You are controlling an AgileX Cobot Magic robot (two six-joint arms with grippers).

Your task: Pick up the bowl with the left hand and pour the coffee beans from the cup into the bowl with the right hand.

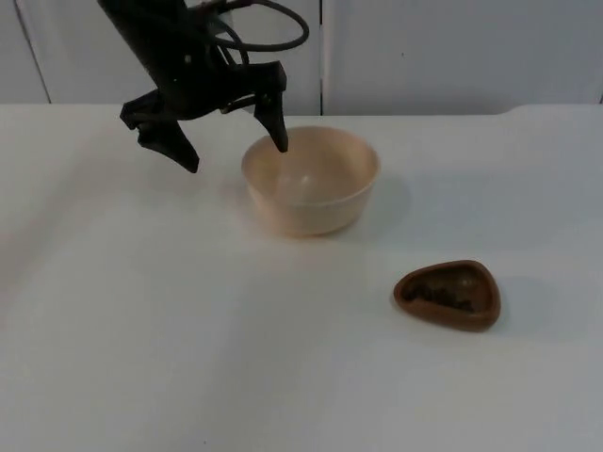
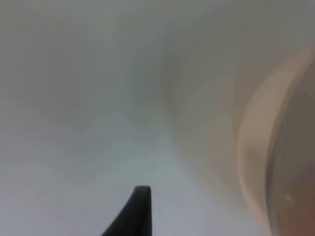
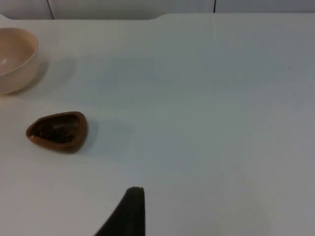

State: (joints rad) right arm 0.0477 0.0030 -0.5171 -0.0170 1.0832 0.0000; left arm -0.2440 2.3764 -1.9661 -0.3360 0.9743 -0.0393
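Note:
A cream bowl (image 1: 312, 181) stands on the white table a little behind the middle, upright and with nothing in it. My left gripper (image 1: 236, 148) hangs open just left of the bowl, one fingertip over its left rim and the other out over the table. The bowl's rim (image 2: 256, 147) looms close in the left wrist view. A brown, rounded-triangle cup (image 1: 448, 295) holding dark coffee beans sits to the front right of the bowl. In the right wrist view the cup (image 3: 58, 131) and the bowl (image 3: 17, 58) lie far off from my right fingertip (image 3: 130, 209).
The table's far edge meets a grey partition wall (image 1: 424, 47) behind the bowl. A notch in the table edge (image 1: 528, 109) shows at the back right.

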